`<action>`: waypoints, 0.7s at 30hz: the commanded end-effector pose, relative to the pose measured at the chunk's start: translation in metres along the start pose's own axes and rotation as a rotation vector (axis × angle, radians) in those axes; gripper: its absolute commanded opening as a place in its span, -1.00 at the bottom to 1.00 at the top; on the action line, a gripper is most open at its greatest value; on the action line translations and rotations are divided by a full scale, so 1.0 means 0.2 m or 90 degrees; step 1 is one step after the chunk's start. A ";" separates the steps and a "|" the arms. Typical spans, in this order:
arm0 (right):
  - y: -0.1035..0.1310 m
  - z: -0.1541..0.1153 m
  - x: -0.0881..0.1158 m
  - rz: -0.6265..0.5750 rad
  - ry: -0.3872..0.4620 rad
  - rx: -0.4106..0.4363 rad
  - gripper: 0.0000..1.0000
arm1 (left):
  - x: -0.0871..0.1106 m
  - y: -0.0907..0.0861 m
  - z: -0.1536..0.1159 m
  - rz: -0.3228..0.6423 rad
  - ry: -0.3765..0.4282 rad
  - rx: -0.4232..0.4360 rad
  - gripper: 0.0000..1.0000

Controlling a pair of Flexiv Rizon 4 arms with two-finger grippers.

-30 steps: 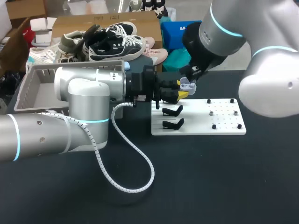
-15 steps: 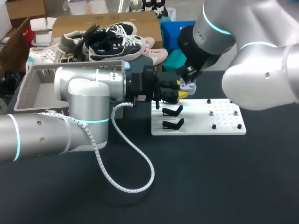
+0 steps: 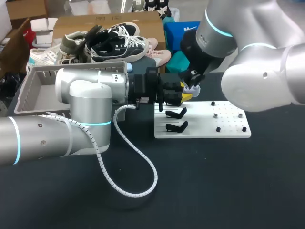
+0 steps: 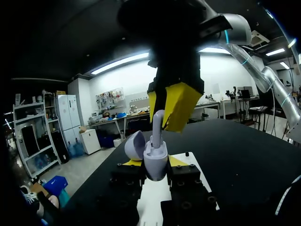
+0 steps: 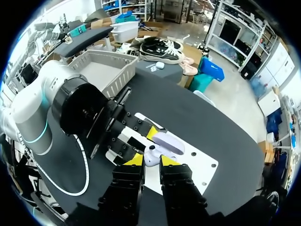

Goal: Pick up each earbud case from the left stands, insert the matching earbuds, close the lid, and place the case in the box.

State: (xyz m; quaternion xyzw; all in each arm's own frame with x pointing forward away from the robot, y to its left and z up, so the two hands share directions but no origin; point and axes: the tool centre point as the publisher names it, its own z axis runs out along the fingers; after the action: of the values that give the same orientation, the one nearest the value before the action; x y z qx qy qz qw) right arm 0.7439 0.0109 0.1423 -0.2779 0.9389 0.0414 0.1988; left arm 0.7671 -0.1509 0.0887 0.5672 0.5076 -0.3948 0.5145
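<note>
Currently my left gripper (image 4: 154, 162) pinches the one lavender earbud case (image 4: 155, 165) by its sides above the far left edge of the white board (image 3: 228, 130), lid (image 4: 135, 143) tipped open so it can be loaded. My right gripper (image 5: 152, 160) pinches one white earbud (image 4: 158, 125) by its stem, upright, lower end at the case's socket. Two black stands (image 3: 177, 113) hold no case. One grey box (image 3: 27, 90) sits far left.

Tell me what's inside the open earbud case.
One white earbud stands in the case, stem held by the right gripper. The rest of the interior is hidden behind the case wall.
</note>
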 end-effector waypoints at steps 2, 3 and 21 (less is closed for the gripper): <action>-0.01 0.01 -0.01 0.001 0.004 -0.002 -1.00 | 0.00 0.00 0.00 0.001 -0.001 -0.002 -1.00; -0.01 0.01 -0.01 0.001 0.005 -0.002 -1.00 | 0.00 0.00 0.00 0.001 -0.001 -0.002 -1.00; -0.01 0.04 -0.01 0.001 0.008 -0.009 -1.00 | 0.00 0.00 0.00 0.001 -0.001 -0.002 -1.00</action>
State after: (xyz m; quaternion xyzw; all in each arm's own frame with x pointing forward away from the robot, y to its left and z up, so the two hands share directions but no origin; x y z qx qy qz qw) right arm 0.7487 0.0108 0.1361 -0.2788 0.9399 0.0463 0.1914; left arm 0.7671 -0.1509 0.0887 0.5672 0.5076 -0.3948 0.5146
